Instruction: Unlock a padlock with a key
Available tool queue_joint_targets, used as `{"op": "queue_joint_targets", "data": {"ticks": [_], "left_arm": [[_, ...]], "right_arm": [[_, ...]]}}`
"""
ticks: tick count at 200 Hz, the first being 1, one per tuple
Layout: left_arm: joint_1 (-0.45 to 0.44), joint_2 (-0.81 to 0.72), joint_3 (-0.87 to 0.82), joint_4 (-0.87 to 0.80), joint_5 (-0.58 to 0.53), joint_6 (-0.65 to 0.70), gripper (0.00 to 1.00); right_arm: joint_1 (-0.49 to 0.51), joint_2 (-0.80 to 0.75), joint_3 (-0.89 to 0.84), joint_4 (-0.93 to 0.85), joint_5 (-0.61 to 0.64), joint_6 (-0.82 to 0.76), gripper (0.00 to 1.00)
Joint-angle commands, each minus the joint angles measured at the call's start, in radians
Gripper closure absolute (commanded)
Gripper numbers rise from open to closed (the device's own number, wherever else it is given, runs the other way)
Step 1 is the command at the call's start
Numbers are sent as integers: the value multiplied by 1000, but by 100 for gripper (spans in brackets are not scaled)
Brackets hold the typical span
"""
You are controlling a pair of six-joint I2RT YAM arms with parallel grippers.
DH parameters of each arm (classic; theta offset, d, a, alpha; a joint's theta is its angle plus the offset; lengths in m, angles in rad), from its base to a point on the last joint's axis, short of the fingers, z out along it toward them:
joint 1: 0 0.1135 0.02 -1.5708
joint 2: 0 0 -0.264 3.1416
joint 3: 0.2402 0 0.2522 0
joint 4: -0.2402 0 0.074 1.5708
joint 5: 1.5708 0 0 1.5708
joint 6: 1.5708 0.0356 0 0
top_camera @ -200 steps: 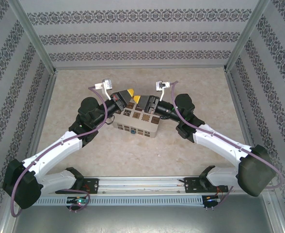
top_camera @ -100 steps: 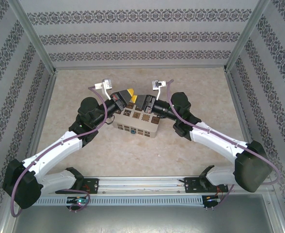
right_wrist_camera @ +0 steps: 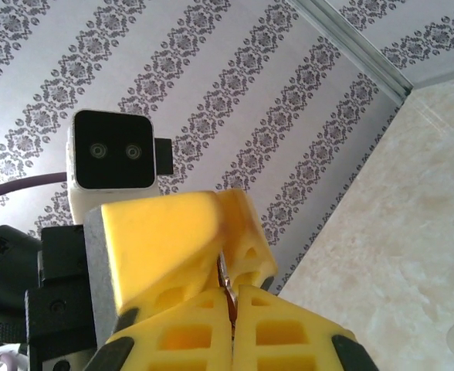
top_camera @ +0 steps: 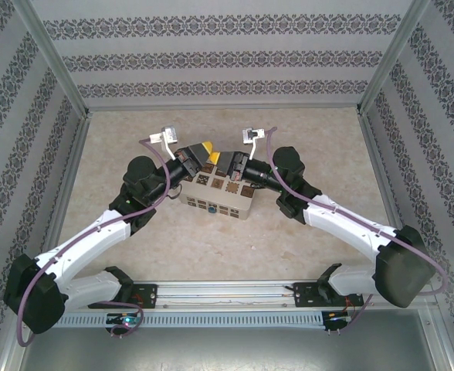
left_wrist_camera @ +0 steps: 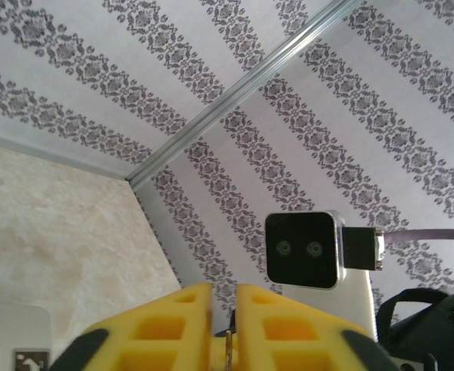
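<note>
Beige marbled tabletop (top_camera: 320, 147) sits between white walls (top_camera: 227, 46) striped with dark damask.

Around the white box (top_camera: 225, 202) you see a matt, marbled tabletop (top_camera: 312, 147). Behind it runs a brushed metal frame rail (top_camera: 223, 109). In front of it are smooth, glossy white plastic arm shells (top_camera: 88, 241).

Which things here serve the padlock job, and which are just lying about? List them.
Job:
- small blue padlock on the box's near side, too small to confirm
- thin metal piece, probably the key, between the fingers of the left gripper and right gripper

Lying about:
- white box with dark squares
- table
</note>
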State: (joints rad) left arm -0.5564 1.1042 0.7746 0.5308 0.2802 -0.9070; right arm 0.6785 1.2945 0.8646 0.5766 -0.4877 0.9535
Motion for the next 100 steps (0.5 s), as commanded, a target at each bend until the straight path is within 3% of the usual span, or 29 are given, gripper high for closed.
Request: {"op": "queue_joint_targets", "data": {"ticks": [1, 17, 62, 100], "left_arm": [[33, -65, -33, 30, 0, -1, 76], [59, -108, -56, -5, 3, 5, 62], [133, -254, -103, -281, 42, 114, 47], [139, -331, -147, -579, 28, 277, 35]], "right_arm": [[-8, -49, -19, -71, 9, -73, 100], [-19, -68, -28, -141, 3, -129, 100], [-29, -76, -37, -434, 10, -375, 100], [-25, -1, -93, -429, 1, -400, 100]]}}
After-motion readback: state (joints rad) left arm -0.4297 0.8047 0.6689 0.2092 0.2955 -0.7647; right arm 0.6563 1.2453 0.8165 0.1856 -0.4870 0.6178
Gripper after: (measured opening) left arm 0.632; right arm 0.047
